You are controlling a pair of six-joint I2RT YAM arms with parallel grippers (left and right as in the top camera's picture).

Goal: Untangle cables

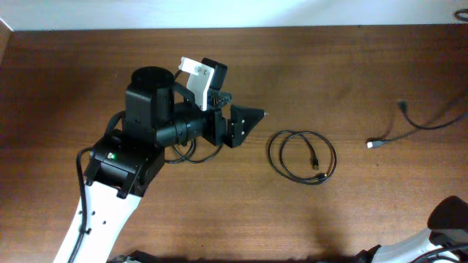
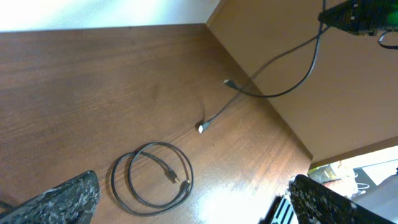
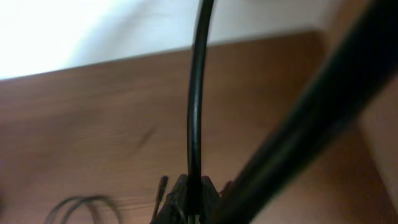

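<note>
Coiled cable (image 2: 169, 174) lies ahead, between the spread left fingers (image 2: 59, 200).

Left arm (image 1: 150, 109) was black blocky housings plus a cylindrical joint cap on a white lower link, with a green LED (image 1: 111, 155), a white bracket (image 1: 194, 77) and thin black cable loops (image 1: 191, 155). Its finger pads (image 2: 68, 199) looked speckled grey-black; right arm (image 1: 446, 219) showed a black joint on white link.

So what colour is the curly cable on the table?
Black; the curly cable shows best in the overhead view.
</note>
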